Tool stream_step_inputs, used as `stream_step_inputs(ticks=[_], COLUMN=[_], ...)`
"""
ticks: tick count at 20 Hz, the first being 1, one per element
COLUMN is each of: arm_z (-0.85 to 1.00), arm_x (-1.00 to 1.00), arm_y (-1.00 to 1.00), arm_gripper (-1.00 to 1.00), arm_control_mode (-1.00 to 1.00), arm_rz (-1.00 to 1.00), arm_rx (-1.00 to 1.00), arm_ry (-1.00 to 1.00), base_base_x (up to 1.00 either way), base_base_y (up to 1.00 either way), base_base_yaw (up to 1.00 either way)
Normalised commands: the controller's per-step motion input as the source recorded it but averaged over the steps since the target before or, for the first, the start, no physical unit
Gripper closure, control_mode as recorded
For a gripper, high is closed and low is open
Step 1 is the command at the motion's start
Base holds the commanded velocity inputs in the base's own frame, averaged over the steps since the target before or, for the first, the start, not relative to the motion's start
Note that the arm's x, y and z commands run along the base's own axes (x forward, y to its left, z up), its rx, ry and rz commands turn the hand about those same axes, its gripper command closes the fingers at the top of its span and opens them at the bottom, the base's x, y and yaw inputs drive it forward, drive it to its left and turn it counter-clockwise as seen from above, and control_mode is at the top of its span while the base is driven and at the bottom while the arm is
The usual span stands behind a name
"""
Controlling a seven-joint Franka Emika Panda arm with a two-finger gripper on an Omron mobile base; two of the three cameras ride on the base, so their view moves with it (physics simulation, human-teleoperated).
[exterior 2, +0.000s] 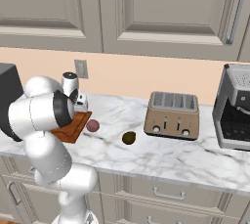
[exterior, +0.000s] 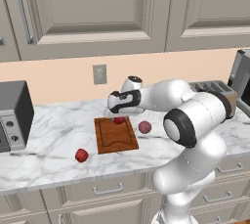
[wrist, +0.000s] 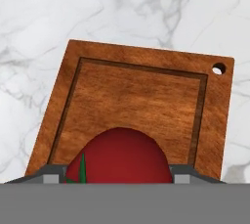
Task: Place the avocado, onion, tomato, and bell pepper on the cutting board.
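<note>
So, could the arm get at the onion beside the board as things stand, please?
Probably not right away: the gripper is shut on the tomato over the cutting board. The onion itself lies uncovered on the counter just beside the board, so it looks reachable once the tomato is released.

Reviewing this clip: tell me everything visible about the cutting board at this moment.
The cutting board is a reddish-brown wooden rectangle with visible grain, a dark groove running inside its rim and a small round hole in one corner. It lies flat on the marble counter, below the wall outlet. The gripper hangs over its far end, shut on the tomato, which is above the board's surface; whether it touches cannot be told. The onion sits on the counter just off the board's right edge, apart from it.
</note>
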Motion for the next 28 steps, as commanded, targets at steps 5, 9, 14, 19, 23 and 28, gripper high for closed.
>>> stream_step_inputs(ticks=[5,9,14,19,23,28], arm_z=[0.0,-0.2,-0.24,-0.2,0.0,0.36], arm_x=[0.0,0.0,0.0,0.01,0.0,0.0], arm_y=[0.0,0.01,0.04,0.11,0.0,0.0], arm_gripper=[1.0,1.0,1.0,-1.0,-1.0,-1.0], arm_control_mode=[-1.0,-1.0,-1.0,-1.0,-1.0,-1.0], arm_rz=[0.0,0.0,0.0,0.0,0.0,-0.02], arm_rx=[0.0,-0.03,-0.04,-0.03,0.0,0.01], arm_ry=[0.0,0.0,0.0,0.0,0.0,-0.02], base_base_x=[0.0,0.0,0.0,0.0,0.0,0.0], base_base_y=[0.0,0.0,0.0,0.0,0.0,0.0], base_base_yaw=[0.0,0.0,0.0,0.0,0.0,0.0])
